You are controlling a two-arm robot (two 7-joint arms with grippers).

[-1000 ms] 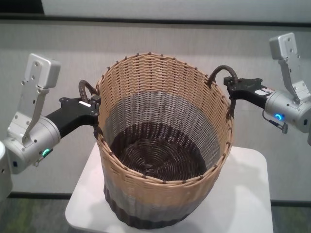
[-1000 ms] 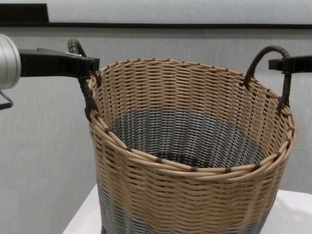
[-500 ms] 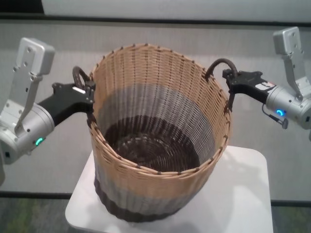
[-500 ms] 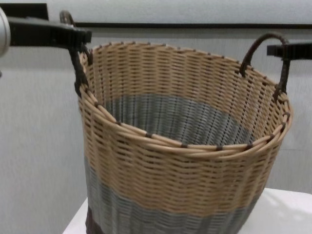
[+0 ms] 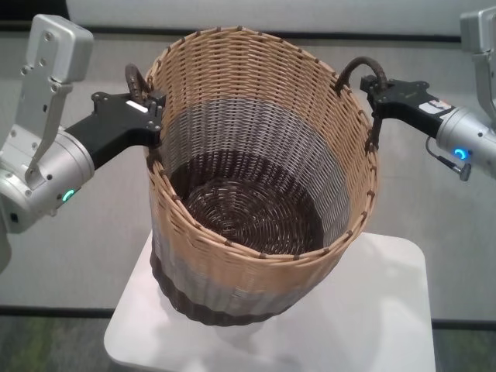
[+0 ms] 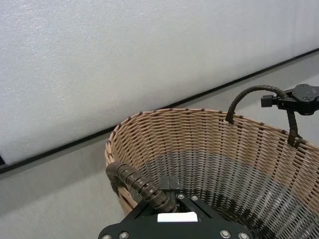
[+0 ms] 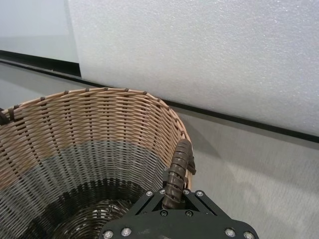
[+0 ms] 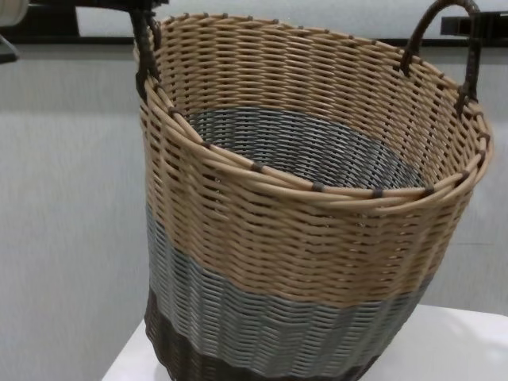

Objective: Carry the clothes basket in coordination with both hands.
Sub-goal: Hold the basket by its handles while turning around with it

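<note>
Basket work is underway: you have the clothes basket (image 5: 260, 167) lifted over the white tabletop (image 5: 372, 325), left gripper (image 5: 151, 116) jaws clamped on its left handle (image 5: 136, 77), right gripper (image 5: 380, 93) jaws clamped on the right handle (image 5: 358, 68). Carrying and setting down remain.

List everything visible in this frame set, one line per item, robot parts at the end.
Clothes basket: one, wicker, tan upper band, grey middle, dark brown base; held up between both arms, its inside bare.
Loop handles: two, dark brown; left handle, right handle, one on each side of the rim.
Table: one, white, below the basket.
Wall panel: one, white, behind, above a black strip.
Left tool: one, black, shut on the left handle.
Right tool: one, black, shut on the right handle.
</note>
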